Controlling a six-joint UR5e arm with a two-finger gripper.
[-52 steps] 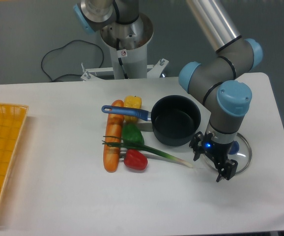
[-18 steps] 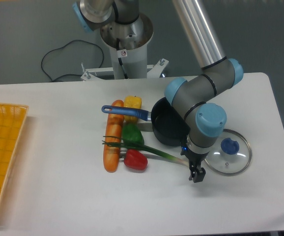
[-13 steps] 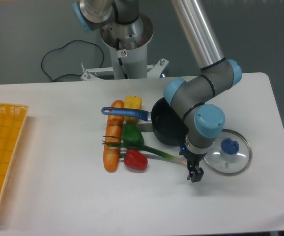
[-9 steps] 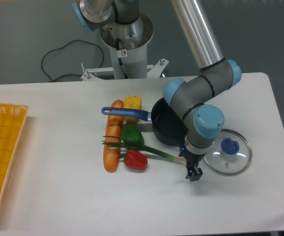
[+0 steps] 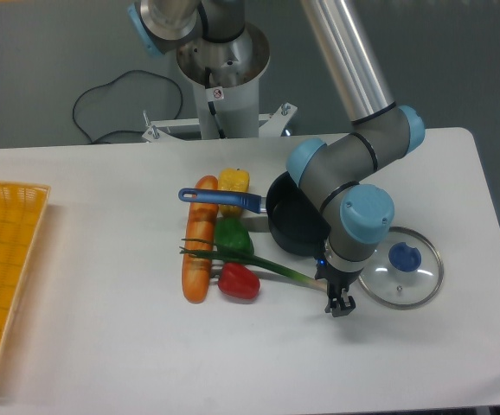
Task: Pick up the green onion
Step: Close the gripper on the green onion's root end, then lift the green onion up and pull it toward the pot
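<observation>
Gripper (image 5: 339,304) low at white end of green onion (image 5: 267,266). Jaw gap unclear, can't tell. Not lifted yet; grasp and lift left.

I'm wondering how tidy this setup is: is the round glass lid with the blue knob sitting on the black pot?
No, the glass lid lies flat on the white table, right of the uncovered black pot.

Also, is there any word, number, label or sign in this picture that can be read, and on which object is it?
No text can be read.
Small round red-and-white sticker on the robot's base column: a sign of some kind, too small to read.
Green onion, pot, glass lid and tool: no print visible.
</observation>
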